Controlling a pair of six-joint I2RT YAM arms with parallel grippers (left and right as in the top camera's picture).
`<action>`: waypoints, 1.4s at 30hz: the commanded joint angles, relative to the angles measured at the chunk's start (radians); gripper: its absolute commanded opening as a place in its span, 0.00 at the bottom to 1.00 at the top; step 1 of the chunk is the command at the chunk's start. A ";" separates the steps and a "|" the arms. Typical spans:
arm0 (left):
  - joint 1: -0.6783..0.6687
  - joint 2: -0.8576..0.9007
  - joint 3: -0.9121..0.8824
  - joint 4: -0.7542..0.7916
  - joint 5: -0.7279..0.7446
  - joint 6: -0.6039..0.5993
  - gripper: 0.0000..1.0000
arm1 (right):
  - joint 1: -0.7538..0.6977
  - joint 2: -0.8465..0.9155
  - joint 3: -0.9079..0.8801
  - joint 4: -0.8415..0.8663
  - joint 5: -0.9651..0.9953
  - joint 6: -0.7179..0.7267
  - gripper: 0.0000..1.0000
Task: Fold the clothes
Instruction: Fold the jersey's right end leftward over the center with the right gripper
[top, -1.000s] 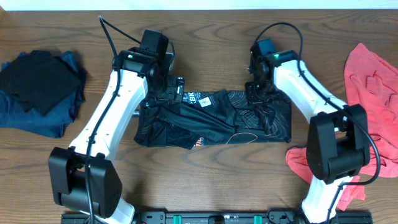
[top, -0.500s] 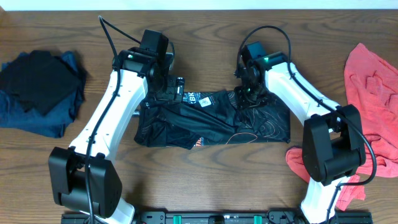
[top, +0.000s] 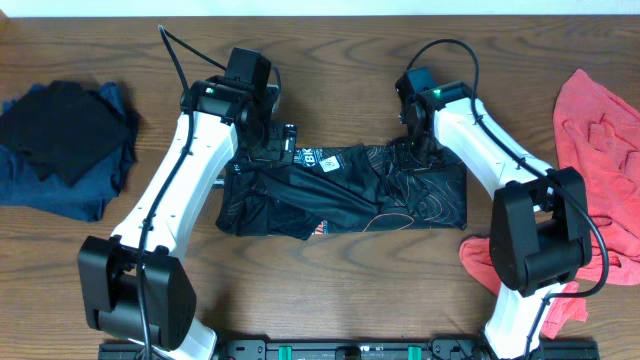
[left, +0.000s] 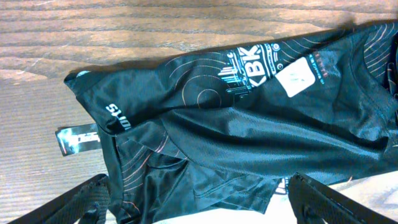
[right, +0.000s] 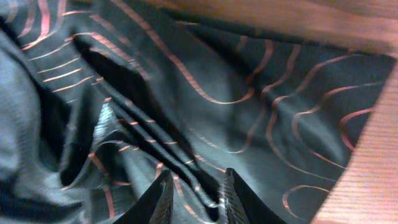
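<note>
The black jersey (top: 345, 190) with thin orange contour lines lies crumpled and partly folded across the middle of the table. My left gripper (top: 272, 145) hovers over its back left end, and in the left wrist view it (left: 199, 208) is wide open with the jersey (left: 249, 124) and its white label below. My right gripper (top: 418, 150) sits low at the jersey's back right part. In the right wrist view its jaws (right: 198, 194) stand a little apart, straddling a raised fold of the jersey (right: 205, 106) without pinching it. A coral-red shirt (top: 600, 130) lies at the far right.
A heap of dark blue and black clothes (top: 65, 145) lies at the left edge. More red cloth (top: 480, 255) lies beside the right arm's base. Bare wooden table (top: 330, 290) shows in front of the jersey.
My right gripper swung left, then back right, and its jaws came apart, letting go of the fold. The jersey's right part lies flatter. The left arm has not moved.
</note>
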 joint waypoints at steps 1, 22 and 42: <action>0.005 0.000 -0.002 -0.006 -0.012 -0.005 0.92 | -0.003 0.002 -0.025 -0.001 0.077 0.053 0.25; 0.004 0.000 -0.002 -0.007 -0.012 -0.005 0.92 | 0.092 0.002 -0.145 0.082 -0.140 -0.103 0.22; 0.018 0.000 -0.002 -0.050 -0.012 -0.006 0.98 | 0.094 -0.085 -0.082 0.107 -0.174 -0.183 0.24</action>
